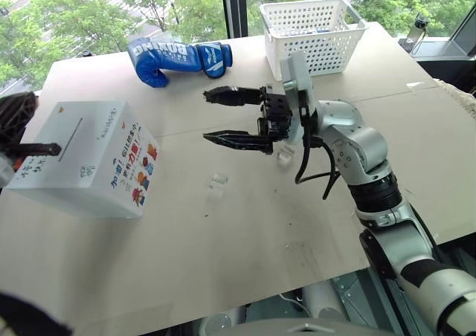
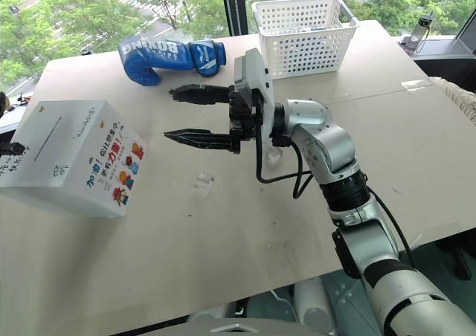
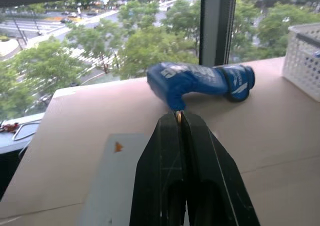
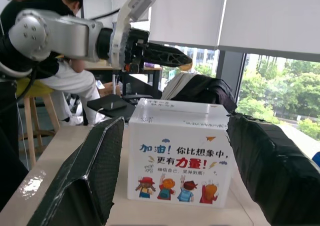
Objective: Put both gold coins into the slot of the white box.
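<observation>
left gripper [image 3: 180, 117], jaws pinched on a gold coin [image 3: 178, 116], hovers at the white box [image 1: 85, 157] nine o'clock edge, slot [image 1: 70, 141] running toward one o'clock (right gripper [image 1: 212, 115] agape, empty, farther off).

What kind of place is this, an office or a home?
Probably an office or lab on an upper floor. Large windows overlook treetops and a street, roller blinds hang above, and a person sits on a stool at a desk behind the white box.

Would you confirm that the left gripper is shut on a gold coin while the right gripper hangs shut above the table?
Not quite: the right gripper hangs open, fingers wide apart, as the left eye view shows. The left gripper is indeed shut on a gold coin.
</observation>
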Available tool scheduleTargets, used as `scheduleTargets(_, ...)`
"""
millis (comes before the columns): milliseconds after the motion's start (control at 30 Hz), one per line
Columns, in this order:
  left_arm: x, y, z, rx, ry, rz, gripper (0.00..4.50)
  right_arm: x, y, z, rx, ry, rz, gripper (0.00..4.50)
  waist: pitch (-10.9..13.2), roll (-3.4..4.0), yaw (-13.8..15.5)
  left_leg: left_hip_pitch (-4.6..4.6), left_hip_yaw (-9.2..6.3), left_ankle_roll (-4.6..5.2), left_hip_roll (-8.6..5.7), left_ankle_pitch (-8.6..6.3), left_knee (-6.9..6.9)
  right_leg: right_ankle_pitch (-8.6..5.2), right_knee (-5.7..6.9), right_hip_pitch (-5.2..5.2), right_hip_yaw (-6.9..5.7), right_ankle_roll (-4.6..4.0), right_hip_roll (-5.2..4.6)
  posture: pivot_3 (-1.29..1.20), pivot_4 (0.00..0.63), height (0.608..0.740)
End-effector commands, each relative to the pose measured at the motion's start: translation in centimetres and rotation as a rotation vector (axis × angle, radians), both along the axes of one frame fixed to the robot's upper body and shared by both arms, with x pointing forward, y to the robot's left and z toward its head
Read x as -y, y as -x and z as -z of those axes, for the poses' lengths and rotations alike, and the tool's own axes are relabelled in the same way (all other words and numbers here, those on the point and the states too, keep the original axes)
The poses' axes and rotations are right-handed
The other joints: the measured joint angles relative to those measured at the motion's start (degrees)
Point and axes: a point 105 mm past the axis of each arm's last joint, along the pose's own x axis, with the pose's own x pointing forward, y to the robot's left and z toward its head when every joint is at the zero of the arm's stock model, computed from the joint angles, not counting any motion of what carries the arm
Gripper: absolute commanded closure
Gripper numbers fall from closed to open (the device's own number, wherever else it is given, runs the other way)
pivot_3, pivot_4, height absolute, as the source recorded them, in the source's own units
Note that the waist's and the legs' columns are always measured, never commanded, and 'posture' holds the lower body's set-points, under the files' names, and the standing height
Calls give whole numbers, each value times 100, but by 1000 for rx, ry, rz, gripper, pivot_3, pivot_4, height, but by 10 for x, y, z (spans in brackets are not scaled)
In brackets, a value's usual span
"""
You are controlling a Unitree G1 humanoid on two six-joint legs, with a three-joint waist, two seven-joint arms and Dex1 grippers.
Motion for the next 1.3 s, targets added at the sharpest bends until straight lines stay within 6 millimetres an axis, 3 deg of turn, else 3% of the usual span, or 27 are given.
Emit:
scheduleTargets(33, -5, 2, 6, -49, 12, -3, 4500, 0, 6, -6, 42, -10, -24, 937, 0, 0, 0, 1, 0, 0, 0, 0, 0, 0, 0, 0, 0, 0, 0, 0, 150, 721)
scheduleTargets(167, -4, -3, 26, -128, 21, 20, 4500, 1, 5, -7, 42, -10, -20, 937, 0, 0, 1, 0, 0, -3, 2, 1, -1, 0, 1, 0, 0, 0, -3, 0, 150, 721)
scheduleTargets(433, -21, -11, 70, -262, 25, -12, 4500, 4, 6, -5, 42, 0, -7, 937, 0, 0, -6, 1, 1, -4, 2, 2, -3, 0, 3, -2, 2, -1, -5, 0, 150, 721)
scheduleTargets(800, -28, -13, 81, -298, -23, -32, 4500, 6, 5, -4, 38, 2, 4, 937, -2, 19, -24, 18, 8, -12, 5, 6, -5, 1, 27, -2, 11, -2, -5, 0, 150, 721)
scheduleTargets(933, -21, -16, 78, -262, -44, -8, 3258, 7, 5, -4, 39, 7, 10, 858, -7, 28, -8, 18, 8, -12, 4, 6, -4, 1, 28, -1, 12, -2, -7, 0, 150, 721)
scheduleTargets(1000, -19, -19, 61, -164, -79, -8, 2396, 8, 4, -3, 37, 12, 16, 858, -8, 29, 8, 18, 8, -12, 2, 6, -4, 1, 27, -1, 12, -2, -8, 0, 150, 721)
scheduleTargets(1100, -4, -22, 36, -10, -115, 55, 1101, 11, 3, -2, 32, 16, 24, 858, -10, 23, 31, 8, -2, -13, 0, 7, 0, 2, 25, 0, 1, -2, -13, 0, 150, 721)
scheduleTargets(1200, 56, -12, 14, 138, -63, 355, 1101, 23, 2, 4, 0, 18, 52, 858, -15, 3, 48, -3, -10, -12, -1, 6, 3, 2, 17, -1, -8, -2, -18, 0, 150, 721)
scheduleTargets(1267, 95, -1, 27, 107, -98, 512, 1101, 39, 0, 15, -32, 32, 83, 858, -19, -3, 48, -12, -14, -10, -1, 5, 6, 2, 5, -1, -11, -2, -24, 0, 150, 721)
scheduleTargets(1300, 105, 3, 33, 85, -110, 547, 1101, 44, 0, 19, -42, 40, 95, 858, -19, -3, 46, -13, -12, -6, -1, 3, 5, 2, -5, 1, -8, -2, -28, 0, 150, 721)
